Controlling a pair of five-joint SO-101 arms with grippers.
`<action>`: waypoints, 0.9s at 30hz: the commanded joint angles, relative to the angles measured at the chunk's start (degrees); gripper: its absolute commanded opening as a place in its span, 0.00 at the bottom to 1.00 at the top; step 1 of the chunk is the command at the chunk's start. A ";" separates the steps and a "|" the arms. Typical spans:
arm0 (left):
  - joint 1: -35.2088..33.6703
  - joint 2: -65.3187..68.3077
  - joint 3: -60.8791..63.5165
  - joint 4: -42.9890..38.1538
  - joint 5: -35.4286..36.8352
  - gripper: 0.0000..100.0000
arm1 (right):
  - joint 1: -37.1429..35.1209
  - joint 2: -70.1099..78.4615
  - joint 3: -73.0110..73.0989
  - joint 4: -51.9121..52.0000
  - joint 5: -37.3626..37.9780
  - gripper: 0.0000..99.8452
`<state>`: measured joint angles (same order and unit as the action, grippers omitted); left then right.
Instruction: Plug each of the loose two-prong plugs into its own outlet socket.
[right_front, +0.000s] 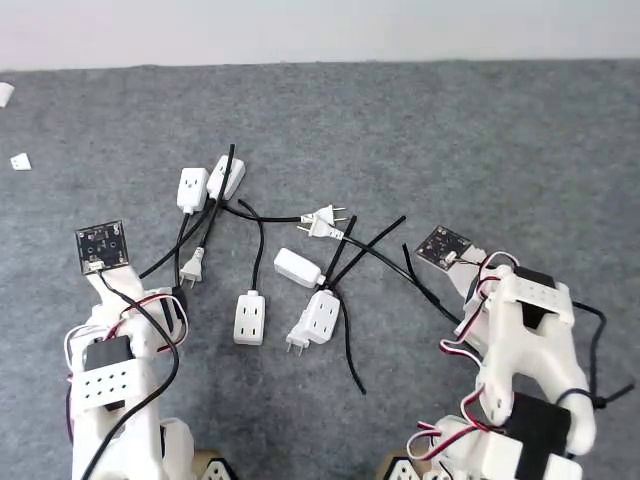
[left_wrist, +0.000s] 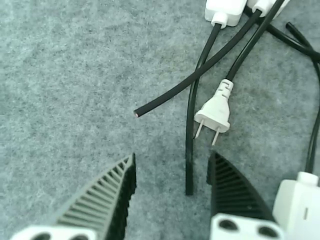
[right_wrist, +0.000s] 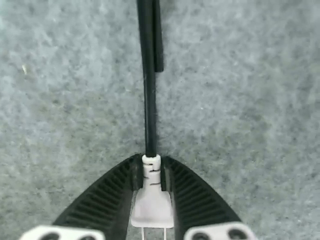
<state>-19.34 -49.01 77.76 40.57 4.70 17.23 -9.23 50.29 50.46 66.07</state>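
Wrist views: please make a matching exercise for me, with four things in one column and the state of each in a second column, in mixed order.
Things
1. left gripper
2. right gripper
3. loose white plug
4. cut cable end

States
A. shut on the gripped plug
B. lies free on the grey mat, prongs bare
C. open, holds nothing
D. black, bears no plug

Pairs: 1-C, 2-A, 3-B, 4-D
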 joint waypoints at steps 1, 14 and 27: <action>0.26 -0.97 -0.75 -1.49 0.00 0.22 | -0.13 0.13 -2.37 -0.75 0.79 0.02; 0.26 -0.97 -0.75 -1.49 0.00 0.22 | -2.24 0.22 -3.34 -0.22 0.79 0.08; 0.26 -1.05 -0.75 -1.49 0.00 0.22 | -3.03 -0.75 -3.43 -0.13 0.26 0.08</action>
<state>-19.34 -49.01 77.76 40.57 4.70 15.56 -9.23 50.29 50.46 66.07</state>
